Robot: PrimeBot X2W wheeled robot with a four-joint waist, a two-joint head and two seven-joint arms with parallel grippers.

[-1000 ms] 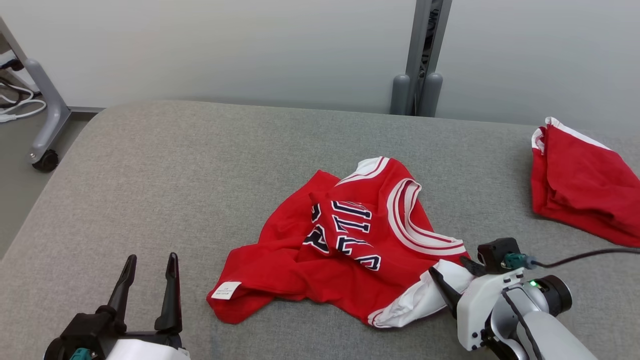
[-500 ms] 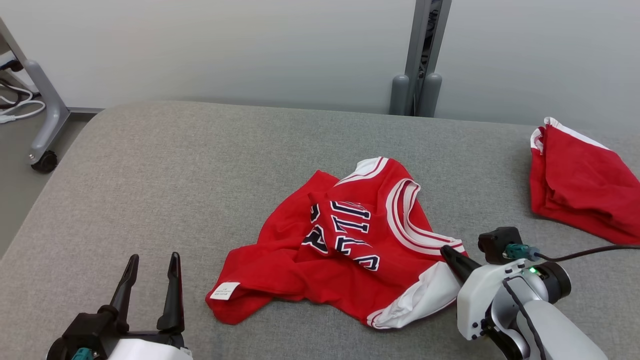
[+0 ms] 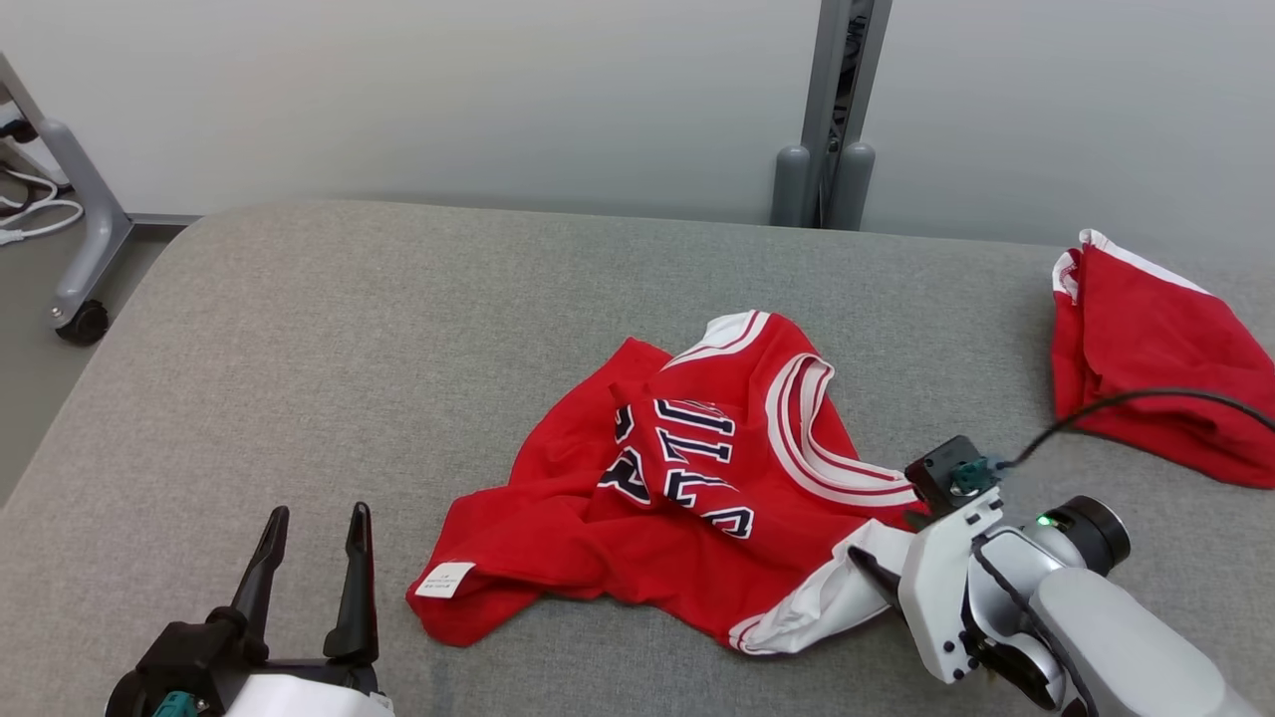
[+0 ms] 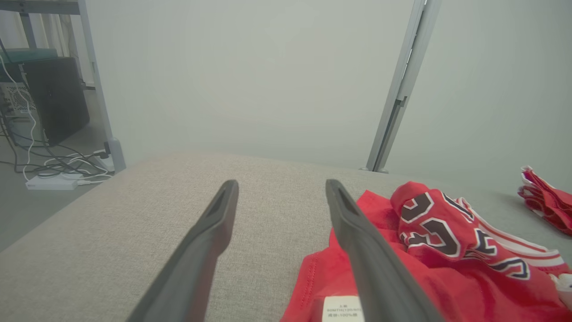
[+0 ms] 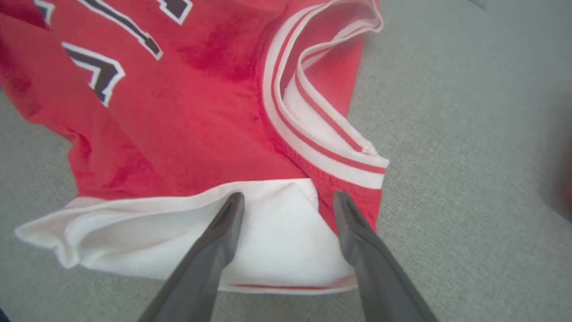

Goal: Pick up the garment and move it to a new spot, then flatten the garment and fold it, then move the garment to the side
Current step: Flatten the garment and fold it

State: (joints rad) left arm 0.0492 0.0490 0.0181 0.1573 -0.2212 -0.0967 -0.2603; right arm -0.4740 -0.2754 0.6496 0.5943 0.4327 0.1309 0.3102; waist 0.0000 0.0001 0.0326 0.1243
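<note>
**1. Left gripper** (image 3: 319,511). Nearest item, low at the left of the head view. The fingers are spread wide with nothing between them. It hovers over bare surface just left of the jersey. Judged to be parked in reserve, close enough to take the near hem when a second hold is wanted.

**2. Right gripper** (image 5: 289,196). Low at the right. The fingers are spread wide and hold nothing. They angle down so the tips straddle the white panel (image 5: 268,241) at the jersey's near right corner. Whether the tips press the fabric or sit just above it cannot be told from the wrist view. Judged to be lined up for a pinch, since a free corner lifts more cleanly than the bunched middle.

**3. Jersey** (image 3: 687,478). The task's thing, red with dark lettering edged in white.
- It lies crumpled in the middle of the table, toward the front, doubled over itself so the lettering reads broken.
- The label (image 3: 444,579) is at the near left corner.
- The striped neck band (image 3: 797,428) stands in a loop on the right.
- It is not yet lifted, so the pick-up is the step in hand.

**4. Table** (image 3: 349,329). Grey and padded, with a wide stretch to the left of and behind the jersey. This is likely room enough for the new spot.

**5. Folded red garment** (image 3: 1146,368). At the far right edge, well apart from the jersey. It is probably a finished piece set aside. The black cable (image 3: 1126,398) from the right wrist arcs in front of it.

**6. Background.** A metal post (image 3: 832,100) stands behind the table, and a wheeled stand (image 3: 80,249) is on the floor at far left.
</note>
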